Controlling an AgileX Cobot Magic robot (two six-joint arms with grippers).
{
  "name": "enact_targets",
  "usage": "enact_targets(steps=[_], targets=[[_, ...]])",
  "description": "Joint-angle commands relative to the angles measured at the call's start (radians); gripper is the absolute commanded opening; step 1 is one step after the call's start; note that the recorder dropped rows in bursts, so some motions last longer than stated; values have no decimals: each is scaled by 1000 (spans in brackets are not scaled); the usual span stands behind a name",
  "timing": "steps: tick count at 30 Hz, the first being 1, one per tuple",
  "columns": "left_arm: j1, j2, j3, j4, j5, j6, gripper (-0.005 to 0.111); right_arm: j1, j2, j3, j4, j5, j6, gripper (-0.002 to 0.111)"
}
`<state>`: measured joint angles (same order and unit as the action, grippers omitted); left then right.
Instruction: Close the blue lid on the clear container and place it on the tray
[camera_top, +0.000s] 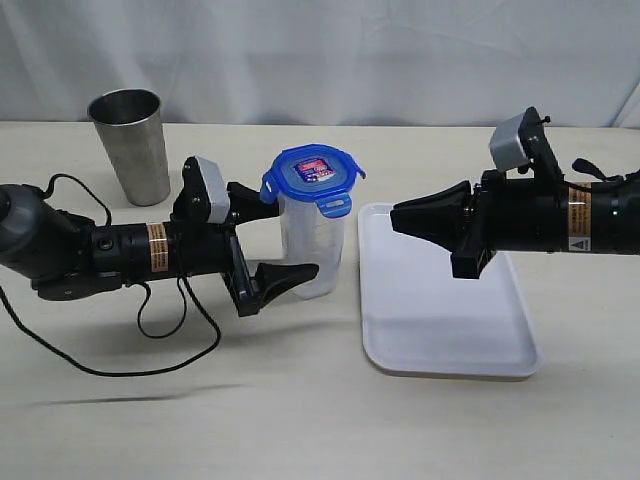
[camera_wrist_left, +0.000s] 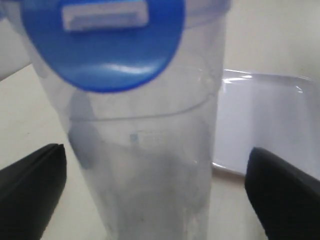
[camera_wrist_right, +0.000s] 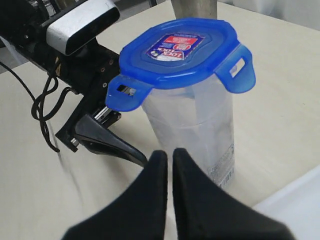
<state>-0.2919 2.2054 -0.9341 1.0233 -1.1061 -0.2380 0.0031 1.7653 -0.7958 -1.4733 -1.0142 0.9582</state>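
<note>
Cable (camera_top: 150, 352), black and slack, loops across the pale worktop (camera_top: 300, 430) at near left, trailing from the left arm. To the right lies the flat white rectangular plastic tray (camera_top: 450, 335) with nothing on it, so the placing is not yet done. Just left of the tray, on the worktop, stands the tall clear tapered plastic container (camera_top: 325, 255). The left hand (camera_top: 295, 232) brackets its lower body with jaws spread wide. The left wrist view shows a gap on each side, so it holds nothing, and it looks placed to steady or grasp the body. The rounded-square blue plastic lid (camera_top: 312, 175) sits on the rim with its flaps flared outward, apparently unlatched. The right hand (camera_top: 400, 217) hovers above the tray, jaws pressed together and pointing at the container, probably suited to pushing the flaps down. Far left stands a shiny steel cup (camera_top: 130, 140).
</note>
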Motion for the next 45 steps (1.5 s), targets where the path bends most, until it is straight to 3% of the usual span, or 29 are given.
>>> enact_targets(steps=[1,13,25,32,40,45], targets=[[-11,30,-34,-45,-3,-1,90,1,1,-6,-7,0,6,4],[-11,142,-127,-12,-115,-47,90,1,1,-6,-5,0,6,4],[-41,142,-127,-18,-115,-47,90,1,1,-6,-5,3,6,4],[-45,142,-127,-35,-115,-43,90,1,1,-6,-4,105,26,4],[-45,142,-127,-37,-115,-43,90,1,78,-6,192,255,19,4],[-45,142,-127,-39,-97,-43,90,1,167,-21,340,218,-19,4]])
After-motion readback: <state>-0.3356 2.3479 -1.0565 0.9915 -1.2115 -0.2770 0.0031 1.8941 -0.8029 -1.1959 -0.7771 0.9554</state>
